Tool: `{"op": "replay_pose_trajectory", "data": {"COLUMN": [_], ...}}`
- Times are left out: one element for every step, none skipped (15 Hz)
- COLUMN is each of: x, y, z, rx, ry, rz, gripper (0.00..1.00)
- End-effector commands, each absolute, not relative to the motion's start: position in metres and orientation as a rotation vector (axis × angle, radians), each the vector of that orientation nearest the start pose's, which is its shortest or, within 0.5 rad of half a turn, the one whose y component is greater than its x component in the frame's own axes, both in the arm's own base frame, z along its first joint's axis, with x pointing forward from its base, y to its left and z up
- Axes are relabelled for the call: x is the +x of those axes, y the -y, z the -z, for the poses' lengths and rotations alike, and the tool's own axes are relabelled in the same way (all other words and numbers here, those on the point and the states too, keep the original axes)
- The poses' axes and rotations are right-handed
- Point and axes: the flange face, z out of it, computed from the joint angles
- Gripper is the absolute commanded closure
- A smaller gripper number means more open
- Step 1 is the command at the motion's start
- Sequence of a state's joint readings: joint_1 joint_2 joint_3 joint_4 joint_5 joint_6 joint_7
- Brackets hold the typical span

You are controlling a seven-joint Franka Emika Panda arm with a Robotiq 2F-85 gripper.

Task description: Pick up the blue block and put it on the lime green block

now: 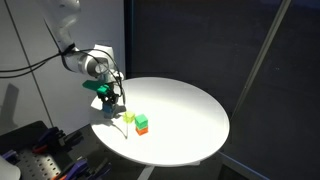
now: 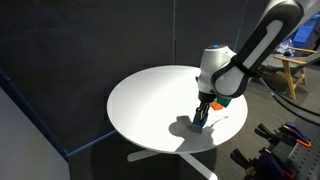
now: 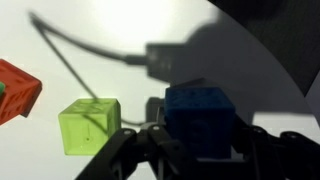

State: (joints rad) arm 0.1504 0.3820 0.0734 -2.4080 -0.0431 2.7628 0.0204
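Note:
In the wrist view my gripper (image 3: 197, 150) is shut on the dark blue block (image 3: 200, 118), its fingers on either side of it. The pale lime green block (image 3: 88, 125) sits on the white table just to the left of the blue block, a small gap apart. In an exterior view my gripper (image 1: 111, 104) hangs low over the near-left part of the table, beside the lime green block (image 1: 128, 117). In an exterior view the gripper (image 2: 200, 118) hides the lime green block. The blue block is clear of the table.
A bright green cube (image 1: 141, 120) sits on an orange cube (image 1: 142, 130) right of the lime block; the orange cube (image 3: 18, 90) shows at the wrist view's left edge. The round white table (image 1: 190, 110) (image 2: 150, 100) has dark curtains behind it. Its edge is close.

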Motion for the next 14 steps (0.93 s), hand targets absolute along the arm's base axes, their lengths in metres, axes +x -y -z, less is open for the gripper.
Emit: {"op": "replay_pose_trajectory", "data": {"x": [0.477, 0.476, 0.475, 0.474, 0.473, 0.472, 0.471, 0.471, 0.471, 0.471, 0.472, 0.473, 0.475, 0.476], "y": [-0.117, -0.118, -0.12, -0.121, -0.122, -0.123, -0.124, -0.124, -0.123, -0.122, -0.12, -0.118, -0.115, -0.112], "z": [-0.165, -0.169, -0.172, -0.176, -0.18, -0.184, -0.189, -0.193, -0.197, -0.202, -0.205, -0.208, -0.212, -0.214], "rx": [-3.126, -3.13, -3.139, -3.143, -3.149, -3.154, -3.16, -3.165, -3.17, -3.175, -3.178, -3.179, -3.18, -3.182], "ry": [0.41, 0.419, 0.425, 0.44, 0.452, 0.472, 0.484, 0.496, 0.498, 0.495, 0.475, 0.456, 0.423, 0.401], "rz": [-0.073, -0.089, -0.104, -0.116, -0.133, -0.151, -0.16, -0.169, -0.17, -0.172, -0.159, -0.153, -0.14, -0.129], "gripper": [0.69, 0.69, 0.7, 0.7, 0.7, 0.7, 0.7, 0.7, 0.7, 0.7, 0.7, 0.7, 0.7, 0.7]}}
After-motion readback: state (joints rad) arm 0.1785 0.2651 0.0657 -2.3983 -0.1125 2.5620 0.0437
